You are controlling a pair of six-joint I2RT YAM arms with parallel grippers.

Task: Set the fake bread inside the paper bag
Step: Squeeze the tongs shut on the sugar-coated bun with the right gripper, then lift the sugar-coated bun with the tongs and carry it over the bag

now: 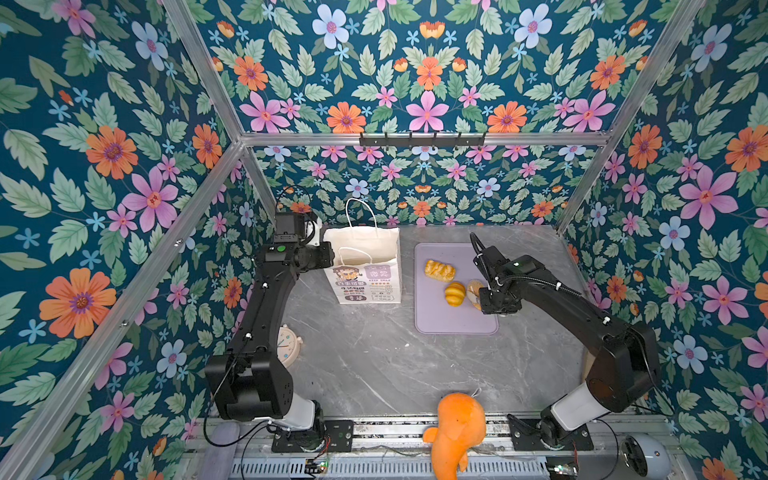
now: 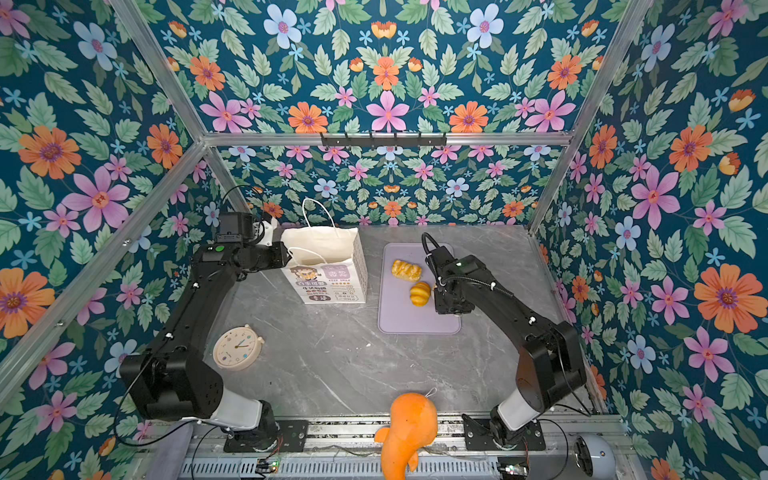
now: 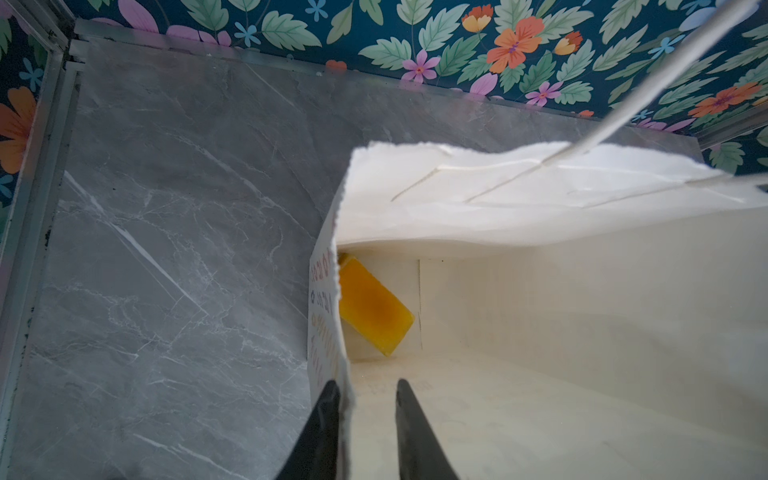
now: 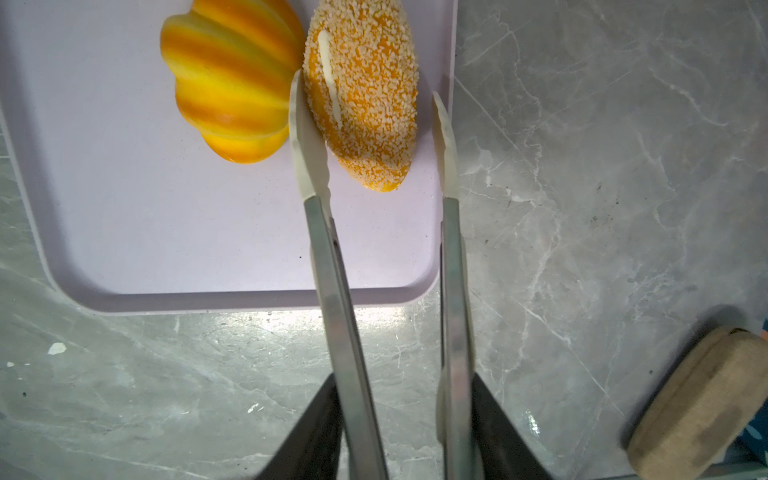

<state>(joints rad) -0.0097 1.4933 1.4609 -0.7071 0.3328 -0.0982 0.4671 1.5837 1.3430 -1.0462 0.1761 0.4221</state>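
Nearest, an orange plush toy (image 1: 457, 428) is lying well short of the lilac tray's (image 1: 449, 324) near edge. Over the tray's right side, the right gripper (image 4: 403, 399) is clenching a pair of tongs (image 4: 328, 257). Their white tips are straddling the oval seeded roll (image 4: 365, 104), one touching it and the other standing just clear. That roll is lying by the tray's right rim, its long axis running near to far along the tongs. The ridged bun (image 4: 232, 79) is sitting close against its left. Farther back on the tray, the braided roll (image 1: 439, 270) is lying with its long axis running crosswise. Just left of the tray, the paper bag (image 1: 365, 282) is standing upright, mouth up. The left gripper (image 3: 365, 386) is straddling the bag's side wall with its jaws parted, not pinching. The blocky loaf (image 3: 374, 311) is lying tilted on the bag's floor.
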